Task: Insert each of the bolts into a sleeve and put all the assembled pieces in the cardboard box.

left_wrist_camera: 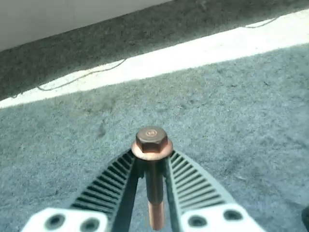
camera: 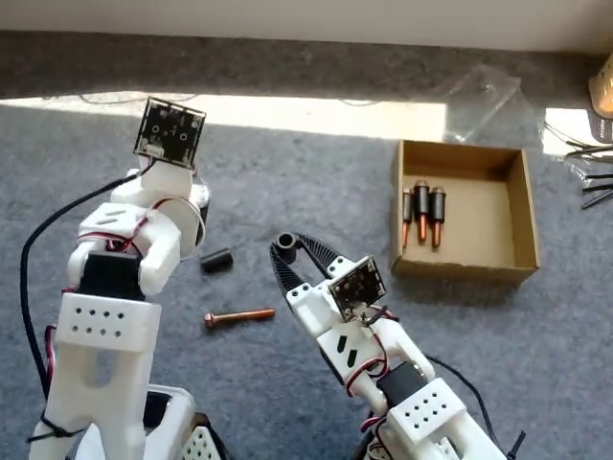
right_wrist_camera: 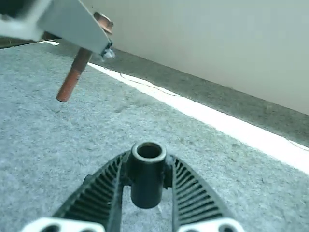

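A: High view first: the cardboard box sits to the right on the grey surface, with three assembled pieces side by side close to its left wall.

B: And outside the box?

A: A loose bolt lies flat between the two arms. A loose sleeve lies just behind it, right beside the left arm's wrist. Touching or not, I can't tell from here.

B: The left arm's grasp?

A: Hidden from above: the wrist board covers what's beneath it. The left wrist view settles it. The left gripper is clamped on a bolt, hex head just past the fingertips, shank running back between the fingers.

B: Over to the right side.

A: Right wrist view: the right gripper is clenched around a black sleeve, open end pointing out beyond the fingertips. The bore is too dark to see into. Farther off hangs that clamped bolt, tilted in the air, its upper shank hidden behind a finger of the left gripper that the frame edge cuts off.

B: Bolt and sleeve, how close?

A: Apart, with air between them. In the high view, a clear plastic bag lies behind the box, hard to make out against the bright strip.
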Robot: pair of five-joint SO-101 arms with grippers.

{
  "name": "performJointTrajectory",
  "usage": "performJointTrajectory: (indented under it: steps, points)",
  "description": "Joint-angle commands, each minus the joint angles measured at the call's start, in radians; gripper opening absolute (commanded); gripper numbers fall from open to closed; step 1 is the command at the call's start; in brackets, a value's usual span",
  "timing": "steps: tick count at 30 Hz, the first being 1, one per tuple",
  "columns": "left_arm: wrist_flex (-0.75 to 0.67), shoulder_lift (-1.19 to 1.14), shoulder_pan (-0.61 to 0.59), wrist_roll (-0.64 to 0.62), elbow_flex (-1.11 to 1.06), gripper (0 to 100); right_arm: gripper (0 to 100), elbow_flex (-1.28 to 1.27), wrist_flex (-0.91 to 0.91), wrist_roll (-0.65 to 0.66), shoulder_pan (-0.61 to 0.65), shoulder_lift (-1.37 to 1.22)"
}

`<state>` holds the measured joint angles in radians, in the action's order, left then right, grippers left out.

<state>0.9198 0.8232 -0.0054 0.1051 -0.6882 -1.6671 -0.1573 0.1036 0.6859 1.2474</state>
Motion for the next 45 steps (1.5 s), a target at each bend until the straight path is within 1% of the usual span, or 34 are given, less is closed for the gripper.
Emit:
performJointTrajectory:
  steps: [1, 5, 10, 13, 14, 17, 19, 28, 32, 34, 39, 45]
  points:
    - [-0.017, 0.127, 0.085, 0.0, -0.007, 0, 0.5, -0.031, -0.036, 0.002, -0.019, 0.004]
    - [-0.017, 0.179, 0.133, 0.0, -0.005, 0, 0.5, -0.033, -0.035, 0.002, -0.022, 0.004]
    - [-0.025, 0.193, 0.137, -0.005, -0.001, 0, 0.5, -0.033, -0.035, 0.002, -0.024, 0.004]
    - [-0.084, 0.193, 0.139, -0.009, -0.001, 0, 0.5, -0.033, -0.035, 0.002, -0.024, 0.004]
    - [-0.097, 0.193, 0.147, -0.031, -0.002, 0, 0.5, -0.033, -0.035, 0.002, -0.024, 0.004]
    - [-0.11, 0.193, 0.189, -0.141, 0.001, 1, 0.5, -0.033, -0.035, 0.002, -0.024, 0.004]
    - [-0.137, 0.193, 0.232, -0.178, -0.004, 1, 0.5, -0.033, -0.035, 0.003, -0.024, 0.004]
    - [-0.143, 0.197, 0.387, -0.178, -0.004, 1, 0.5, -0.033, -0.031, 0.006, -0.024, 0.004]
    - [-0.149, 0.288, 0.414, -0.176, -0.03, 1, 0.5, -0.033, -0.031, 0.006, -0.024, 0.004]
    - [-0.195, 0.366, 0.414, -0.176, -0.091, 1, 0.5, -0.033, -0.031, 0.006, -0.024, 0.004]
    - [-0.39, 0.549, 0.415, -0.176, -0.32, 0, 0.5, -0.033, -0.031, 0.008, -0.024, 0.004]
    - [-0.552, 0.647, 0.378, -0.178, -0.484, 1, 0.5, -0.033, -0.03, 0.008, -0.024, 0.004]
